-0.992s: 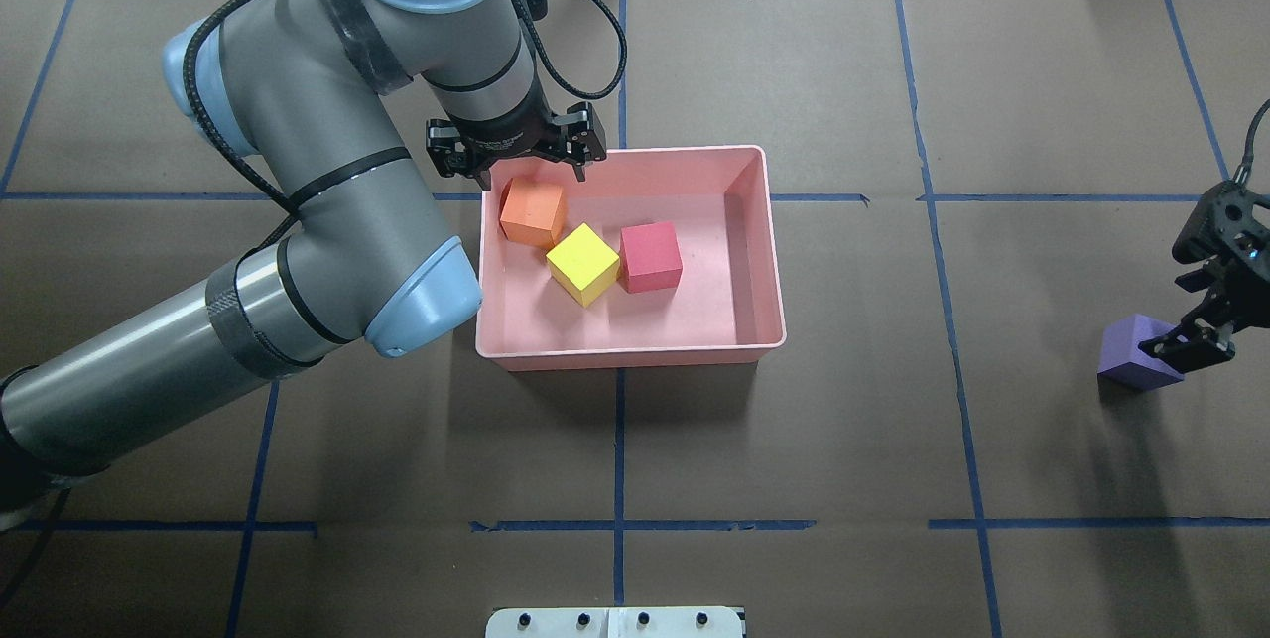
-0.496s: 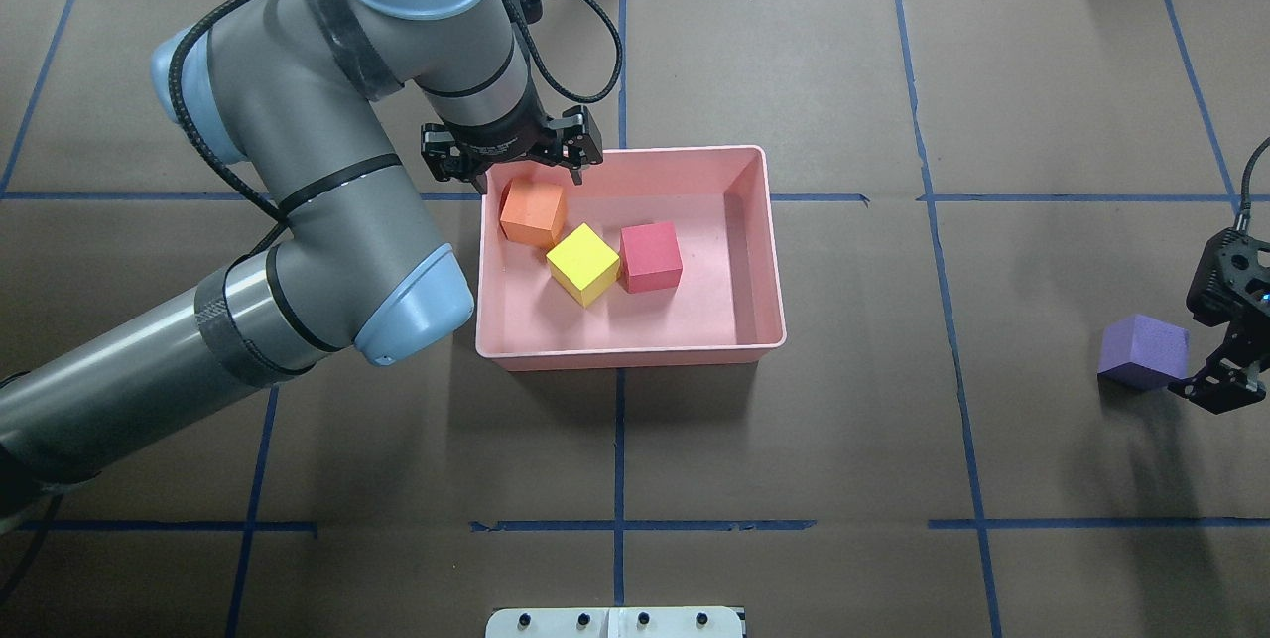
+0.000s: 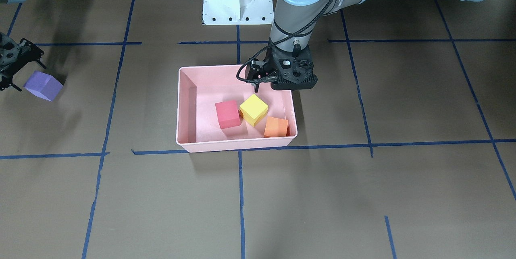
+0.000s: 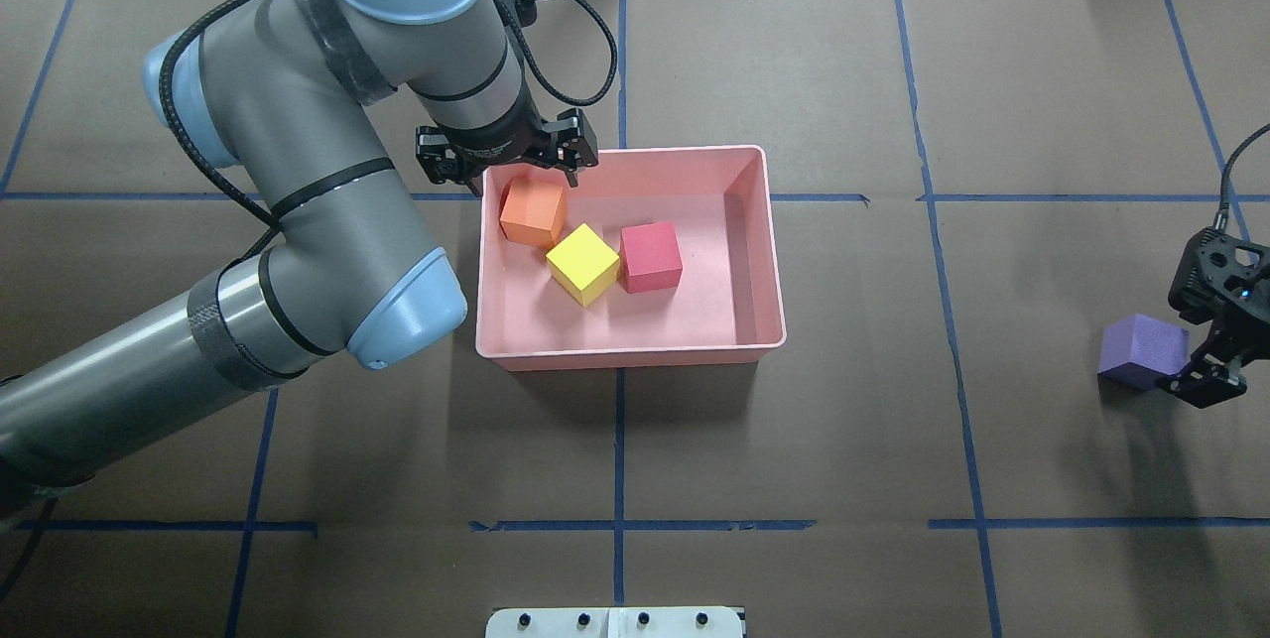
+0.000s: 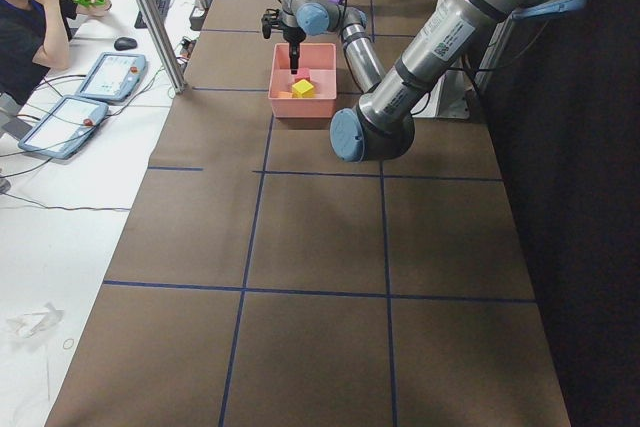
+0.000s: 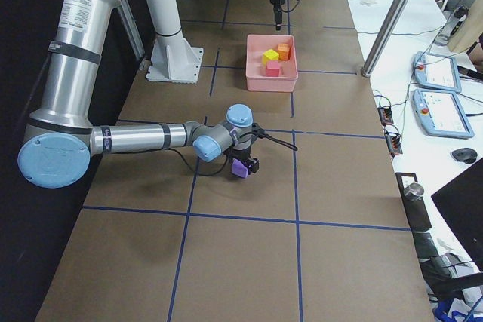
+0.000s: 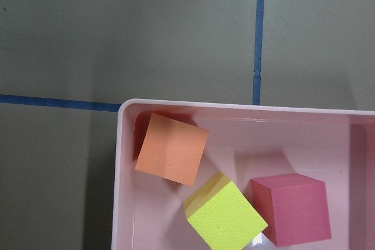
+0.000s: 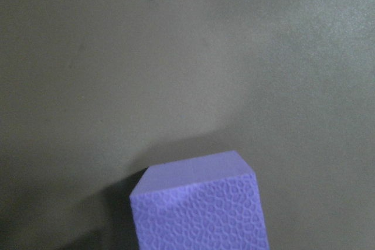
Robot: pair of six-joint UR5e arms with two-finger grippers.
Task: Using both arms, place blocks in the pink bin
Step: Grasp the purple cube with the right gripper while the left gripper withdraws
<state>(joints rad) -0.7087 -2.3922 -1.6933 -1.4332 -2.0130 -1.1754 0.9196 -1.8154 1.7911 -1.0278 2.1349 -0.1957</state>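
Purple block on the table, well right of the bin — last one out. Right gripper just beside it; it is wide open. We'd centre over the block before closing. Left gripper spread, empty.

Robotics lab: tape-gridded table, teach pendants

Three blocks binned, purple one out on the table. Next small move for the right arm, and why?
Likely nudge the right gripper so its jaws straddle the purple block, ready to close. It is the only block outside the pink bin, resting on the table, and the gripper sits at its edge, not clearly astride it.
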